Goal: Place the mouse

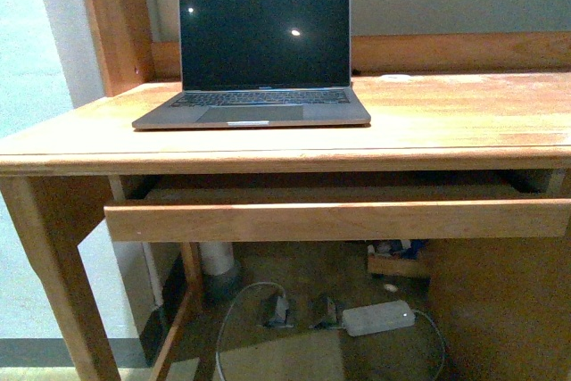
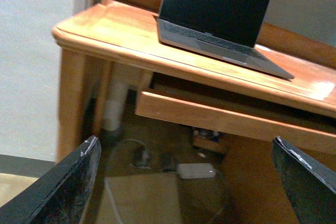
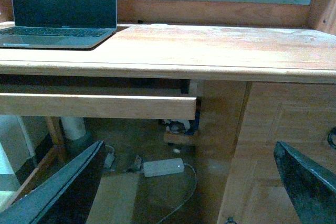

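Note:
The black mouse shows in no view. An open laptop (image 1: 259, 51) with a dark screen sits on the wooden desk (image 1: 464, 118); it also shows in the left wrist view (image 2: 215, 19) and the right wrist view (image 3: 58, 11). A shallow drawer (image 1: 339, 216) under the desktop is pulled partly out; its inside is hidden. My left gripper (image 2: 186, 182) is open and empty, low in front of the desk's left leg. My right gripper (image 3: 189, 182) is open and empty, low in front of the desk's right cabinet. Neither arm shows in the front view.
A white power adapter (image 1: 379, 317) with a cord lies on the floor under the desk, also in the left wrist view (image 2: 196, 170) and the right wrist view (image 3: 163, 167). A small wooden box (image 1: 397, 260) sits behind it. A small white disc (image 1: 397, 77) lies at the desk's back.

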Action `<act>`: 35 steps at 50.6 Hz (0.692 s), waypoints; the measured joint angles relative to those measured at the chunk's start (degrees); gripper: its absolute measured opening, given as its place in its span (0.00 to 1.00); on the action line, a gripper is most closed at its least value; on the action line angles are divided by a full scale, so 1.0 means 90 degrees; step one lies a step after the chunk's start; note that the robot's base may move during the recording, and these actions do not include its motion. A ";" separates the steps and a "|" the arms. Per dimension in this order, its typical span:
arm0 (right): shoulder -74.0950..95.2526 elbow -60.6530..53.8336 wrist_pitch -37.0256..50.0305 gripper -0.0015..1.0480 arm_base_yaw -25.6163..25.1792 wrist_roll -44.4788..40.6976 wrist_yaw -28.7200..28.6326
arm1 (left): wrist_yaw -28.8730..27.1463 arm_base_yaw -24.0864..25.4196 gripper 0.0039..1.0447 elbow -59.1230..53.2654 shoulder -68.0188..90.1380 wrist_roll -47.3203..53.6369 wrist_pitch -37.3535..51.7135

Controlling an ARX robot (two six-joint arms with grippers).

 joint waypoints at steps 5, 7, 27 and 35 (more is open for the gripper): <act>0.0000 0.0000 0.0002 0.94 0.0000 0.0002 0.0000 | -0.0119 -0.0321 0.94 0.0068 0.1324 -0.0600 0.1226; 0.0000 0.0000 -0.0002 0.94 0.0000 0.0000 0.0002 | -0.0153 -0.0342 0.94 0.0153 0.2008 -0.0950 0.1851; 0.0000 -0.0002 0.0000 0.94 0.0000 0.0000 0.0000 | -0.0194 -0.0216 0.94 0.2035 0.8208 -0.3849 0.5170; 0.0000 0.0000 0.0000 0.94 0.0000 0.0002 -0.0002 | 0.0090 -0.0270 0.94 0.2679 0.9151 -0.4821 0.5153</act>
